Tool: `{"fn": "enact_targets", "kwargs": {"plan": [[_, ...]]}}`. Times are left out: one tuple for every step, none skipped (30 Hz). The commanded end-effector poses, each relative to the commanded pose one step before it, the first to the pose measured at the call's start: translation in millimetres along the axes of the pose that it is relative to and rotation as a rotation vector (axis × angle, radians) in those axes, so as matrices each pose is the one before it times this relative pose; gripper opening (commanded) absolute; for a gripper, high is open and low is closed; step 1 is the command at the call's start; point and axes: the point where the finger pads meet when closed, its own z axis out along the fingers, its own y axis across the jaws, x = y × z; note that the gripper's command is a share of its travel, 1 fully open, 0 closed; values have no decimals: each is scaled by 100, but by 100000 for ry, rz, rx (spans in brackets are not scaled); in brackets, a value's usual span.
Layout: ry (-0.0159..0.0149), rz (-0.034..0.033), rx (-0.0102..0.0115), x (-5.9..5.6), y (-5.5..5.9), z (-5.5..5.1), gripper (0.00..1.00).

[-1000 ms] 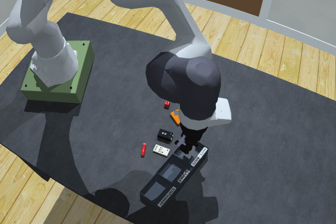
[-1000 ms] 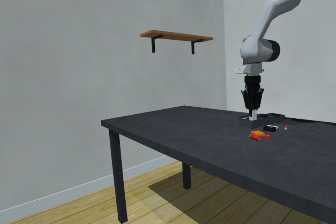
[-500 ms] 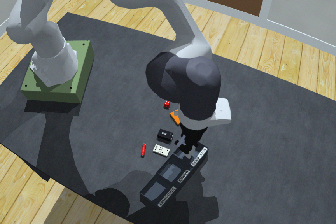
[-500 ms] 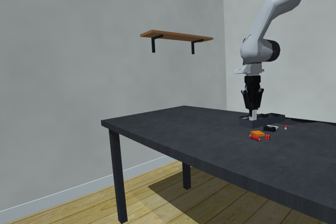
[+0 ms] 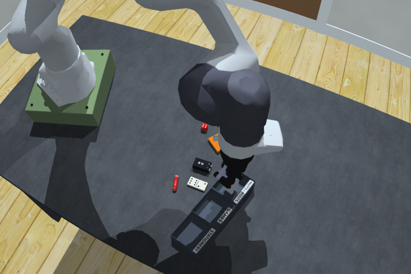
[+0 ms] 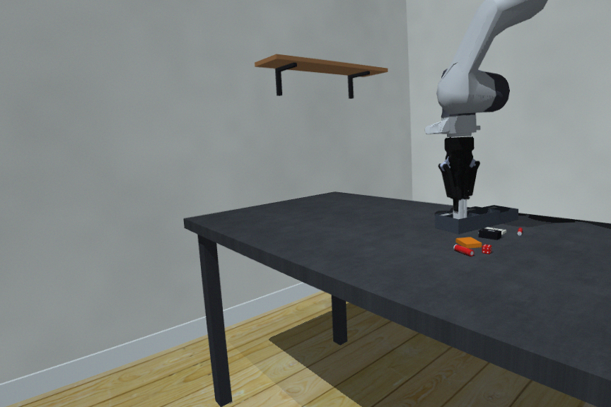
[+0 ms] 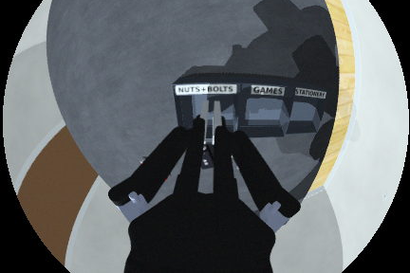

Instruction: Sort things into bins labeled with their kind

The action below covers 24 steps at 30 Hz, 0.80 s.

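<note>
My gripper (image 5: 232, 187) (image 6: 460, 211) (image 7: 211, 109) is shut with a narrow gap; no held thing shows. Its tips are inside the NUTS+BOLTS compartment of the dark three-part bin (image 5: 188, 248) (image 6: 446, 222). The GAMES and STATIONERY compartments look empty; the gripper partly hides the other's floor. On the table lie a red die (image 5: 204, 127) (image 6: 486, 249), an orange flat block (image 5: 212, 142) (image 6: 468, 242), a black battery (image 5: 201, 164) (image 6: 490, 234), a white domino (image 5: 197, 183) and a small red cylinder (image 5: 175, 183) (image 6: 519, 232). Another red cylinder (image 6: 463, 249) is hidden in the top view.
The arm's green base block (image 5: 103, 82) stands at the left in the top view. The domino lies close beside the bin's long side, with the black battery just beyond it. A wooden shelf (image 6: 320, 65) is on the wall.
</note>
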Motion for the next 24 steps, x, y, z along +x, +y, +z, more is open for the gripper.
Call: {"fn": "enact_targets", "kwargs": {"plan": [[481, -325, 122, 201, -58, -73, 5], [0, 0, 0, 0, 0, 0, 5], [0, 0, 0, 0, 0, 0, 5], [0, 0, 0, 0, 0, 0, 5], [0, 0, 0, 0, 0, 0, 5], [0, 0, 0, 0, 0, 0, 5], [0, 0, 0, 0, 0, 0, 5], [0, 0, 0, 0, 0, 0, 5], [0, 0, 0, 0, 0, 0, 5], [0, 0, 0, 0, 0, 0, 5], [0, 0, 0, 0, 0, 0, 5], [0, 0, 0, 0, 0, 0, 5], [0, 0, 0, 0, 0, 0, 5], [0, 0, 0, 0, 0, 0, 5], [0, 0, 0, 0, 0, 0, 5], [0, 0, 0, 0, 0, 0, 5], [0, 0, 0, 0, 0, 0, 5], [0, 0, 0, 0, 0, 0, 5], [0, 0, 0, 0, 0, 0, 5], [0, 0, 0, 0, 0, 0, 5], [0, 0, 0, 0, 0, -133, 5], [0, 0, 0, 0, 0, -133, 5], [0, 0, 0, 0, 0, -133, 5], [0, 0, 0, 0, 0, -133, 5]]}}
